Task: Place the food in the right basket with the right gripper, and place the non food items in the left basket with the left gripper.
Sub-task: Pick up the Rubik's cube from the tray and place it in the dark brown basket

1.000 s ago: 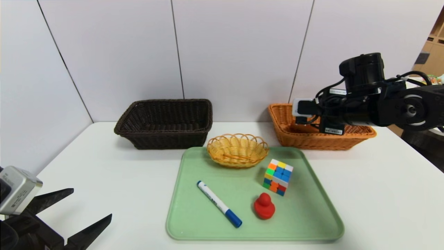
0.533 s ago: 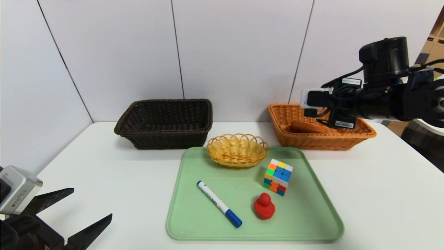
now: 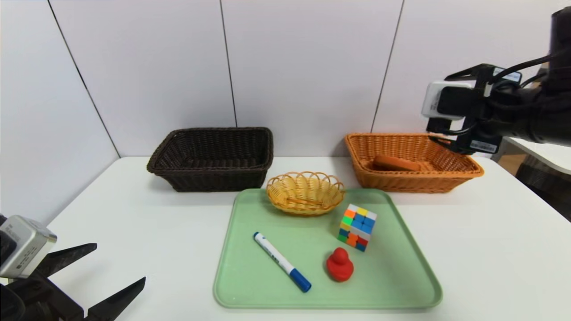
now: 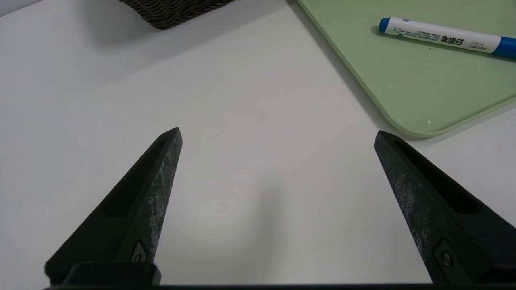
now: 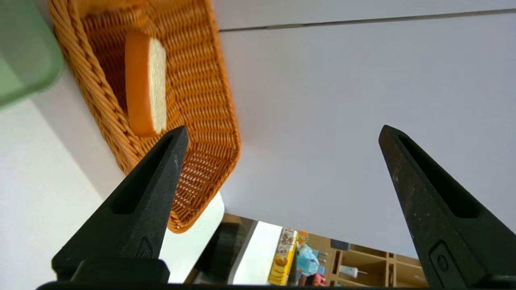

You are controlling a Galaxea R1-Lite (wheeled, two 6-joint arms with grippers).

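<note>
left gripper (image 3: 116, 267): I'm keeping it parked low at the near-left table corner, jaws spread wide, pinching nothing; ready for the non-food picks.
marker (image 3: 282, 261): lying flat on the green tray (image 3: 401, 285), nearest item to that claw, so probably my first grab.
red duck (image 3: 340, 265): sitting on the tray just right of the marker, upright.
puzzle cube (image 3: 357, 227): standing on the tray behind the duck, near the small yellow basket (image 3: 306, 192).
left basket (image 3: 212, 158): waiting at the back, dark wicker, nothing showing inside.
right basket (image 3: 412, 163): bread slice (image 3: 396, 163) is lying inside it; food step looks done.
right gripper (image 5: 282, 133): I'm holding it above the right basket, jaws spread, nothing between them.
view delta: head view is hiding the right fingers behind the wrist; right wrist view is showing them open, plus the bread's white face.
</note>
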